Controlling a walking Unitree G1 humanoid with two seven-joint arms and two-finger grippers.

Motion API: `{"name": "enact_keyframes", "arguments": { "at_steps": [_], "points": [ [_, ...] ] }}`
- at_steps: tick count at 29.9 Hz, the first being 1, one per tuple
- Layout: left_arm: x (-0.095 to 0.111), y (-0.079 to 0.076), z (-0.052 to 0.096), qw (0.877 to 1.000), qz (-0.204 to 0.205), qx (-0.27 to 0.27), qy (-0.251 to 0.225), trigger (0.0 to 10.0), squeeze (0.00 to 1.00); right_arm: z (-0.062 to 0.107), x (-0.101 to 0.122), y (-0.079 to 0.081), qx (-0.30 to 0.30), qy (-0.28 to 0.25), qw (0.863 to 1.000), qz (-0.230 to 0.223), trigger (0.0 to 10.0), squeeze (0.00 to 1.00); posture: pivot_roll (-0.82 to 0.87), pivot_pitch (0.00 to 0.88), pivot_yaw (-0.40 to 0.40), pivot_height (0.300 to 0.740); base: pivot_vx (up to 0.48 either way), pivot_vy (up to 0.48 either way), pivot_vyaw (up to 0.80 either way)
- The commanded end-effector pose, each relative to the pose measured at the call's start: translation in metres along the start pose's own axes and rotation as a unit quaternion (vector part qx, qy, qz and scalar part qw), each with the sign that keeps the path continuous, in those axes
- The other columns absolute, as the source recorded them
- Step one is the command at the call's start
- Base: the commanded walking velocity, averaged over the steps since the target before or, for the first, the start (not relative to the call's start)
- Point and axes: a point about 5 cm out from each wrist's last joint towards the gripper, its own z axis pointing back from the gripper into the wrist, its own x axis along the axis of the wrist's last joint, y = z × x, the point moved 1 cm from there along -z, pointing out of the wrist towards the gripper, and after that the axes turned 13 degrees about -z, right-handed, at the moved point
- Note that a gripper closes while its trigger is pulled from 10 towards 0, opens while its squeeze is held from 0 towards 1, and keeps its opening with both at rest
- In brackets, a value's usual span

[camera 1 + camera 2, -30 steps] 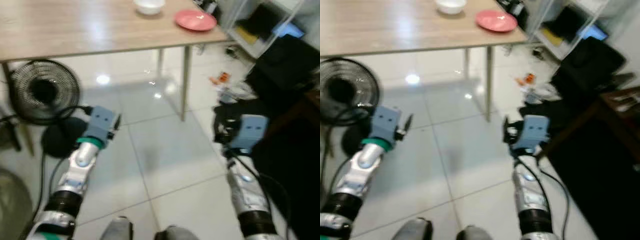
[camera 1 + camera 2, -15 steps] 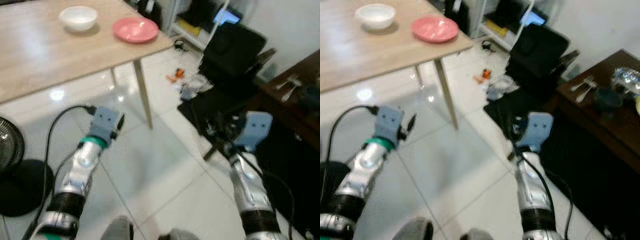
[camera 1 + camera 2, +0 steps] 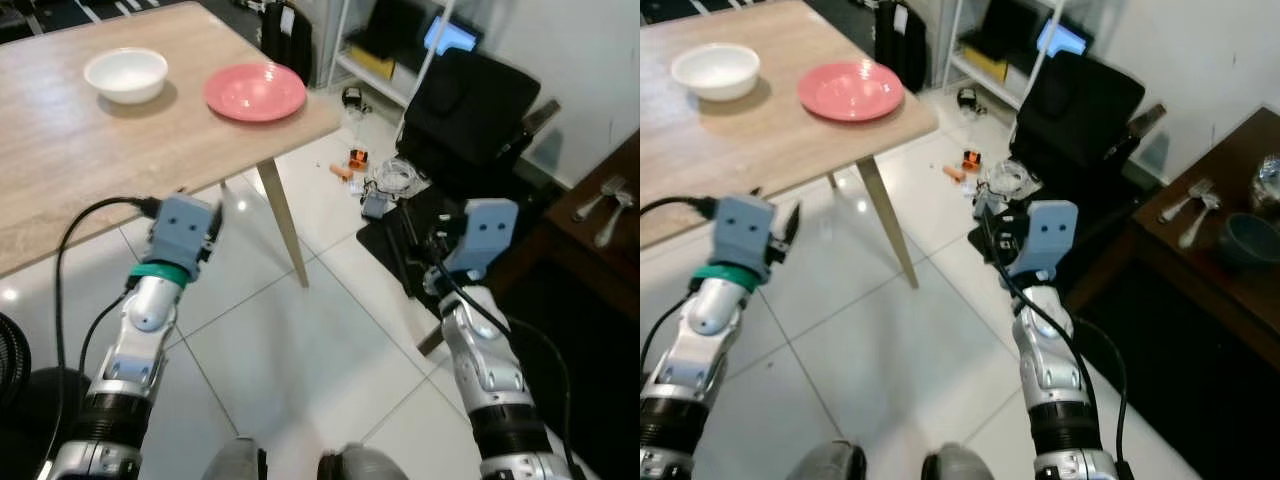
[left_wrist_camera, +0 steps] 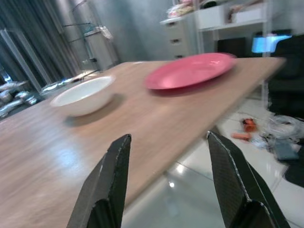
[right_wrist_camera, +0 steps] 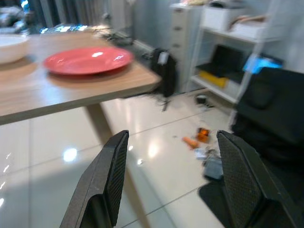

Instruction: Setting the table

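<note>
One pink plate (image 3: 255,92) and one white bowl (image 3: 126,75) lie on the wooden table (image 3: 60,170), at about 11 o'clock in the head views. The plate sits near the table's corner; the bowl is beside it, farther from that corner, the two apart. One table leg (image 3: 283,224) shows under the corner.

Left gripper (image 4: 168,190): raised in front of the table edge, at about 9 o'clock in the head views, its two black fingers (image 4: 108,185) spread wide with nothing between them; bowl and plate lie beyond.

Right gripper (image 5: 173,183): held over the tiled floor (image 3: 300,370) at about 3 o'clock, its two fingers (image 5: 111,178) likewise spread wide and empty, pointing toward the small clutter on the floor.

At 1 o'clock: one black chair (image 3: 480,110), a white shelf (image 3: 380,40) behind it, and small clutter (image 3: 375,180) on the floor. At 3 o'clock: a dark sideboard (image 3: 1230,290) bearing two pieces of cutlery (image 3: 1190,205) and one dark bowl (image 3: 1245,240).
</note>
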Motion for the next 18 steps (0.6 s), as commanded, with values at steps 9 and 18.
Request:
{"name": "enact_keyframes", "arguments": {
  "at_steps": [9, 18],
  "points": [
    [0.02, 0.0, -0.013, 1.0, 0.019, -0.009, -0.023, 10.0, 0.05, -0.002, 0.006, -0.021, -0.07, -0.004, 0.997, 0.014, 10.0, 0.0, 0.1, 0.008, -0.023, 0.74, 0.48, 0.0, 0.0],
    [0.027, -0.001, -0.018, 0.999, 0.022, -0.019, -0.027, 10.0, 0.05, 0.003, 0.005, -0.027, -0.092, -0.011, 0.996, 0.012, 10.0, 0.0, 0.09, 0.006, -0.005, 0.74, 0.48, 0.0, 0.0]
  ]
}}
